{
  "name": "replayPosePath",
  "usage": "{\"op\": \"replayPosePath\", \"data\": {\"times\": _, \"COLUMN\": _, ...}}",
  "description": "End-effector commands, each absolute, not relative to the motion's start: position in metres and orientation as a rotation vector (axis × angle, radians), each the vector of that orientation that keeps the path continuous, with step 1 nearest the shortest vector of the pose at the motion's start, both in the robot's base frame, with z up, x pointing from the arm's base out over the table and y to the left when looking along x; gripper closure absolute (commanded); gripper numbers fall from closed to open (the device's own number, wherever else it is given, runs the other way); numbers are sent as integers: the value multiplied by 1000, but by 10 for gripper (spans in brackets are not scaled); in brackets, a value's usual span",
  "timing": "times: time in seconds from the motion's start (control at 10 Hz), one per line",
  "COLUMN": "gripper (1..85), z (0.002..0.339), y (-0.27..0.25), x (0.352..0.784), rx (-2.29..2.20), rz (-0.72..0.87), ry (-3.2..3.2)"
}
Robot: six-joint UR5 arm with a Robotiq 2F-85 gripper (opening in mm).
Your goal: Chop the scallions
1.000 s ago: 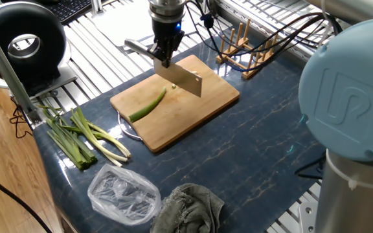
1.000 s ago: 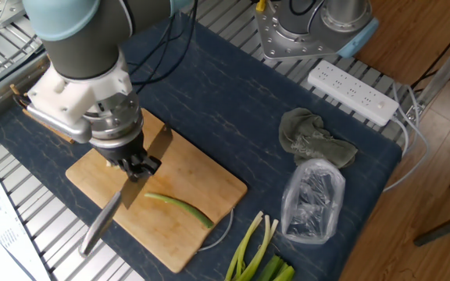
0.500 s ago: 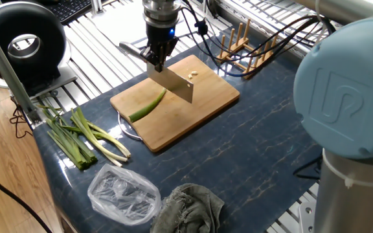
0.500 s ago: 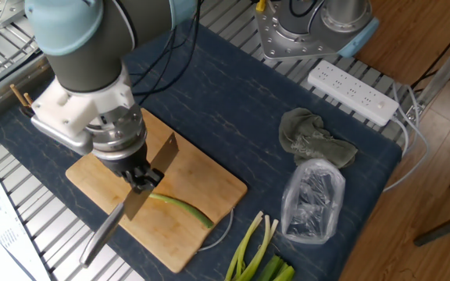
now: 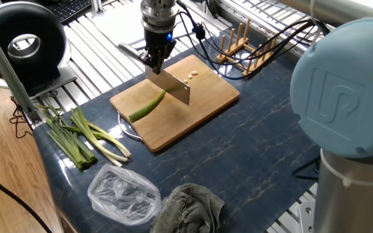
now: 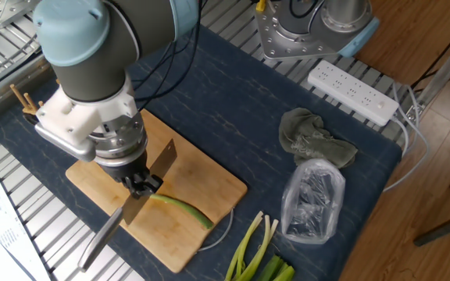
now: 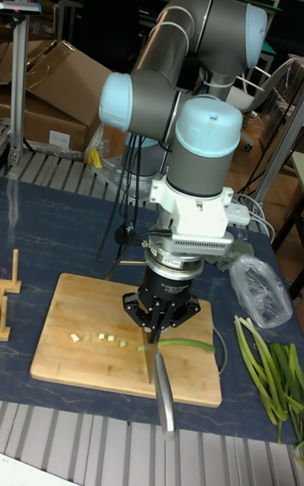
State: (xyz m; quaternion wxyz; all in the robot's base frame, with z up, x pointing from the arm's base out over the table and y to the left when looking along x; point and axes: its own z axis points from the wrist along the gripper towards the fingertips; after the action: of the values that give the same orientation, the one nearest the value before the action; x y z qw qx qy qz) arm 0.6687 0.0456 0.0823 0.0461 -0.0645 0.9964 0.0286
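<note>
Scallions: one stalk on the board, mid-chop, knife clamped in the gripper.

In one fixed view, you see the scallion stalk [image 5: 147, 106] lying near the middle of the cutting board [image 5: 209, 97], with the knife [image 5: 173, 88] blade standing at its paler end and small cut bits [image 5: 191, 75] toward the board's far corner; the gripper [image 5: 154, 61] is closed on the knife. The uncut bunch [image 5: 83, 138] lies off the board near the worktop's left edge. In the other fixed view, the blade [image 6: 156, 170] meets the stalk's [image 6: 184, 208] end. In the tall fixed view, a row of bits [image 7: 100, 337] trails left of the blade. Keep each step short, hold the blade square across the stalk, and press fully down to the board so pieces separate cleanly.
</note>
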Motion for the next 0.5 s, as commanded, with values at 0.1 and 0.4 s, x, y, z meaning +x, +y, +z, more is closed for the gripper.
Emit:
{"op": "replayPosePath", "data": {"times": 0.1, "gripper": 843, "z": 84, "y": 45, "x": 669, "rx": -194, "rz": 80, "ry": 3036}}
{"op": "replayPosePath", "data": {"times": 0.4, "gripper": 843, "z": 86, "y": 41, "x": 665, "rx": -207, "rz": 62, "ry": 3044}}
